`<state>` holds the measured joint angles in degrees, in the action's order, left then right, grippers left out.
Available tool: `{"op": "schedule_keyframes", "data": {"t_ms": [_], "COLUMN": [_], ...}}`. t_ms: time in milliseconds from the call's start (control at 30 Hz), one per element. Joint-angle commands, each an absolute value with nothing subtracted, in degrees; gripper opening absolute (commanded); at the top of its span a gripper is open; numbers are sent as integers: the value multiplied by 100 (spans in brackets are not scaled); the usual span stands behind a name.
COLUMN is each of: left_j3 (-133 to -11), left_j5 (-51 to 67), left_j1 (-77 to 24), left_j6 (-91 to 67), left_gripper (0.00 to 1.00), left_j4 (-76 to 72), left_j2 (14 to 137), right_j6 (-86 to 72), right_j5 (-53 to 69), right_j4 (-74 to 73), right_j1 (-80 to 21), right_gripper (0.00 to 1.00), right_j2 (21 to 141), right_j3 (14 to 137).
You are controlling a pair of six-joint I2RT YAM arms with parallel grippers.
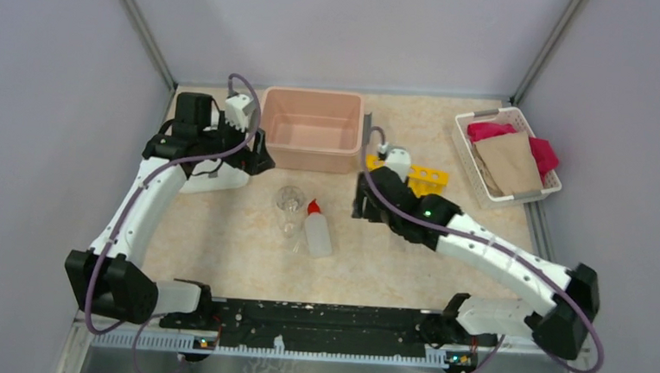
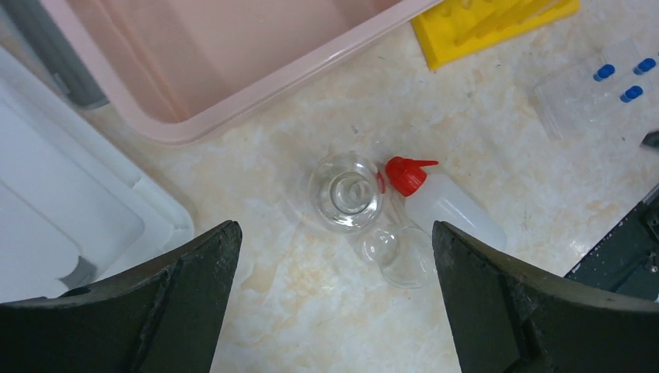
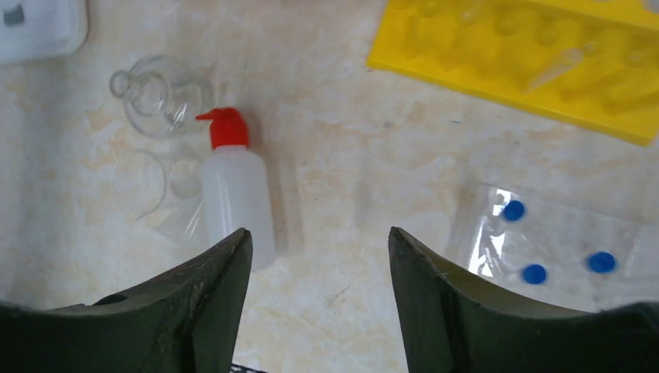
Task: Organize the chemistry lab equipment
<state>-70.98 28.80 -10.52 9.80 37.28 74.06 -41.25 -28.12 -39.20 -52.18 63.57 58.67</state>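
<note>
While the right arm hides the blue-capped tubes from above, both wrist views show them.
Jaws of left gripper and right gripper stand wide apart, empty; flask just beside squeeze bottle, at its 11 o'clock; rack cut off.

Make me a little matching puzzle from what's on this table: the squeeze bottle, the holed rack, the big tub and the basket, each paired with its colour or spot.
Things:
1. squeeze bottle
2. holed rack
3. tub
4. basket

Descriptions:
A. far right corner, holding pink and tan cloths
B. white with a red nozzle, beside a glass flask
C. yellow
D. pink, middle of the far edge

Pairs: 1-B, 2-C, 3-D, 4-A.
</note>
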Motion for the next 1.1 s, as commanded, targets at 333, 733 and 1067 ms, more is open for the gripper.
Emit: {"op": "schedule_keyframes", "data": {"t_ms": [333, 733, 1067], "left_j3": [-7166, -7212, -7337], "left_j5": [2962, 2973, 3097], "left_j1": [-480, -202, -154], "left_j6": [986, 1007, 1119], "left_gripper": [99, 99, 99], "left_j4": [4172, 4157, 4248], "left_j2": [7280, 7389, 7507], "right_j6": [-3815, -3733, -3549], "right_j5": [-872, -1091, -1639], "right_j4": [-2110, -2124, -2724], "right_j1": [-5810, -5810, -5784], "right_gripper": [81, 69, 33], "right_j2": [9316, 10024, 9167], "right_j3": [6427, 6450, 6491]}}
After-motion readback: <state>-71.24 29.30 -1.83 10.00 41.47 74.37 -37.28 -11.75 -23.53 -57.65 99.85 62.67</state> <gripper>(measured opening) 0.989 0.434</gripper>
